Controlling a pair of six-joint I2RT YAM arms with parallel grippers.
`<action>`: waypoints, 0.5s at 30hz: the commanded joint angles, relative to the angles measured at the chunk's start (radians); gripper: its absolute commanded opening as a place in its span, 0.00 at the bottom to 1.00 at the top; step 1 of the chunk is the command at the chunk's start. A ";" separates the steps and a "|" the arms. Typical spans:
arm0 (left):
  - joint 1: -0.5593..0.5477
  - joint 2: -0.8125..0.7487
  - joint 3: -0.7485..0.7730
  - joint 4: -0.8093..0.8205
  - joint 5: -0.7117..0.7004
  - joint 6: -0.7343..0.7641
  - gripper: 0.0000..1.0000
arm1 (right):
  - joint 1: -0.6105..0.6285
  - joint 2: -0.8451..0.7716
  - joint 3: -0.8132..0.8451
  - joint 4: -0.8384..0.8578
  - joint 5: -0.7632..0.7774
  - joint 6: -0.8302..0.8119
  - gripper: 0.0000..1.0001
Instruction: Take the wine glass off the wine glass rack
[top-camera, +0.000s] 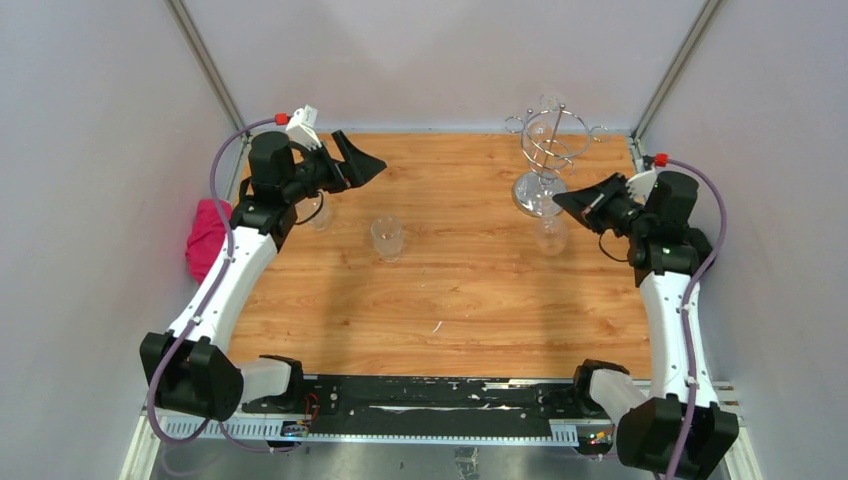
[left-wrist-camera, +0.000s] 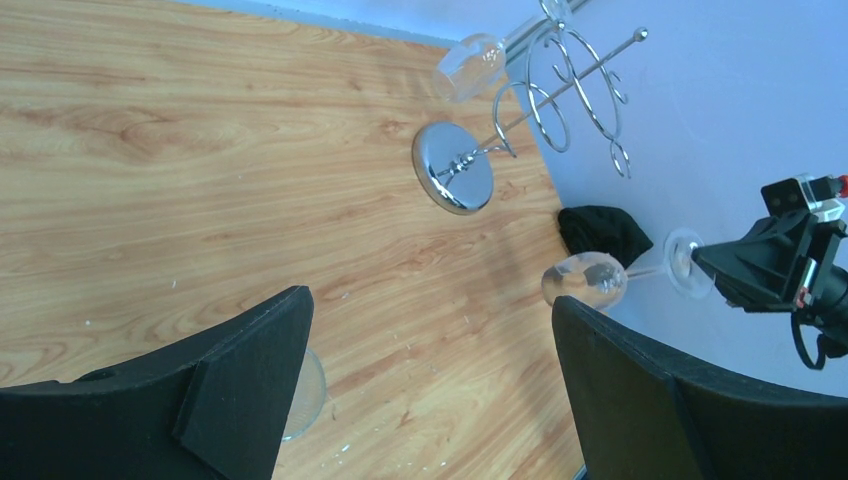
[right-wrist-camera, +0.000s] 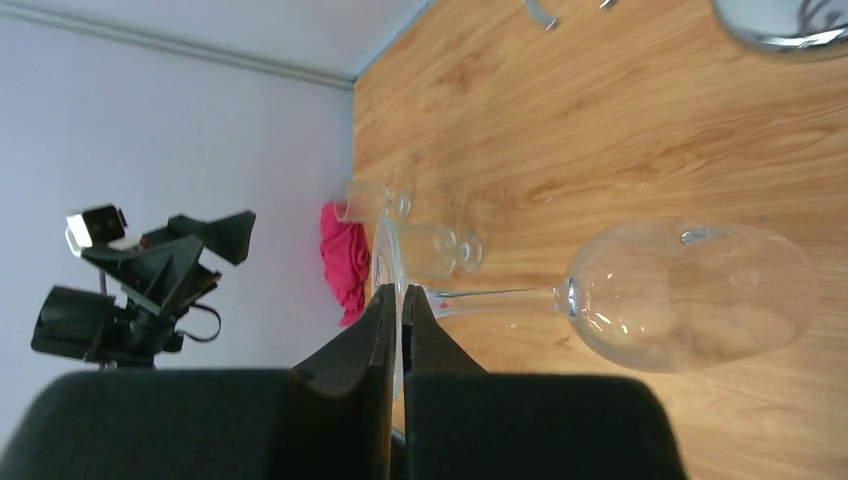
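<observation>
The chrome wine glass rack (top-camera: 548, 148) stands at the back right on its round mirrored base (top-camera: 530, 192); it also shows in the left wrist view (left-wrist-camera: 565, 85). One wine glass (top-camera: 550, 103) still hangs on its far side. My right gripper (top-camera: 566, 199) is shut on the foot of another wine glass (right-wrist-camera: 690, 295), holding it bowl down just in front of the rack base, clear of the hooks. The held glass also shows in the top view (top-camera: 550, 235) and the left wrist view (left-wrist-camera: 585, 280). My left gripper (top-camera: 364, 159) is open and empty at the back left, above the table.
Two clear glasses stand on the wooden table: one near the middle (top-camera: 387, 238) and one by my left arm (top-camera: 318, 212). A pink cloth (top-camera: 205, 238) lies off the table's left edge. Grey walls close in on the left, back and right.
</observation>
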 joint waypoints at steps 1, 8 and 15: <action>-0.001 -0.027 -0.015 0.015 0.012 0.002 0.95 | 0.140 -0.022 -0.008 -0.041 0.062 -0.010 0.00; -0.001 -0.033 -0.024 0.018 0.004 0.008 0.96 | 0.335 0.126 0.000 0.252 -0.007 0.121 0.00; -0.001 0.006 -0.077 0.108 0.065 -0.005 0.95 | 0.405 0.327 0.183 0.547 -0.071 0.249 0.00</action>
